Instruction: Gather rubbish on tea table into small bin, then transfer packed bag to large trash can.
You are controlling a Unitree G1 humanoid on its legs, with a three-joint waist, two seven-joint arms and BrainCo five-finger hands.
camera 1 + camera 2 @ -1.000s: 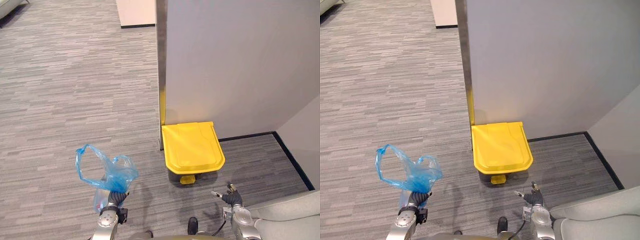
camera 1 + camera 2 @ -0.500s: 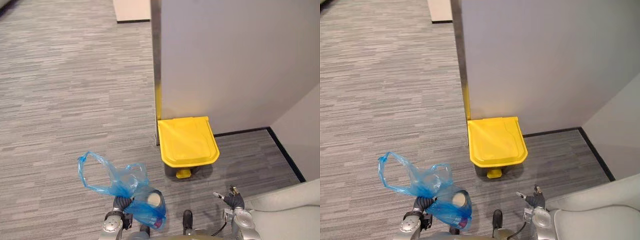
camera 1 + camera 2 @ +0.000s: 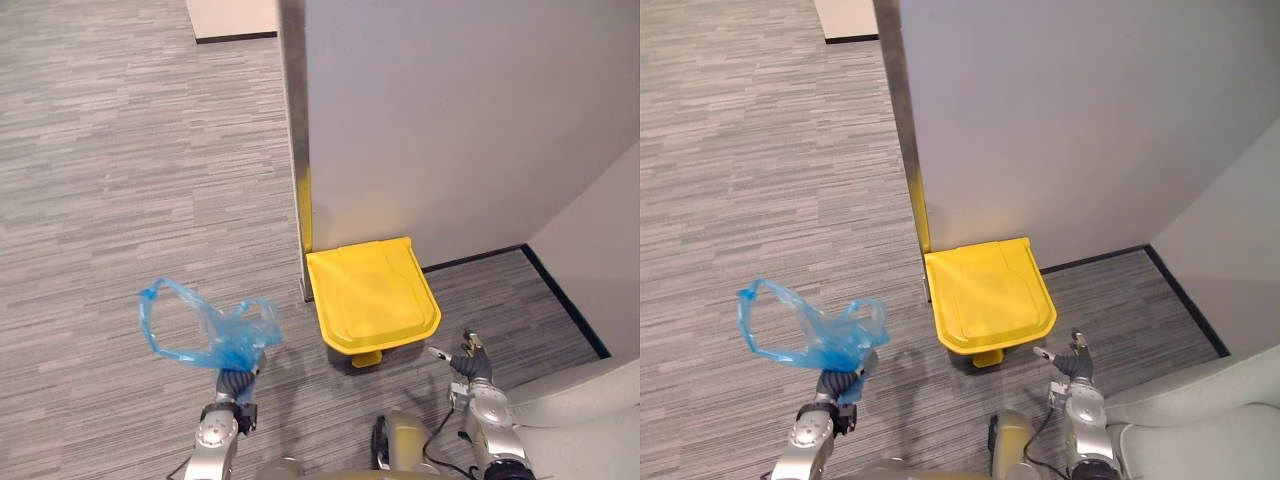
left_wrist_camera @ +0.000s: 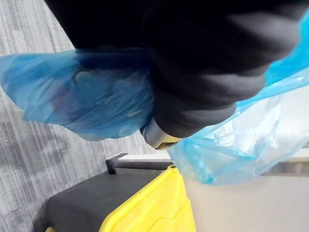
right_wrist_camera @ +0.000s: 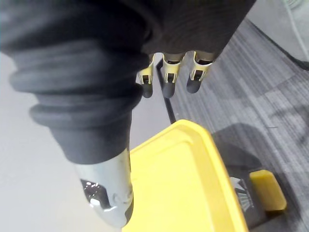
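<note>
A blue plastic bag (image 3: 205, 330) hangs from my left hand (image 3: 235, 385), which is shut on its gathered neck; its loose handles stand up to the left. In the left wrist view the full part of the bag (image 4: 82, 101) bulges beside the hand's dark cover. The large trash can (image 3: 372, 295) has a closed yellow lid and a yellow foot pedal (image 3: 368, 358), and it stands on the carpet against the wall, right of the bag. My right hand (image 3: 470, 362) hovers open just right of the can, its fingers (image 5: 166, 77) beside the lid (image 5: 183, 183).
A grey wall (image 3: 450, 120) with a metal corner post (image 3: 296, 150) rises behind the can, and a black skirting (image 3: 565, 300) runs along the right. A pale rounded object (image 3: 590, 420) sits at the lower right. Open grey carpet (image 3: 120, 180) spreads to the left.
The view has shifted. The bag has swung up and left, but its full bottom still hangs below my left hand. My right hand has come closer to the can.
</note>
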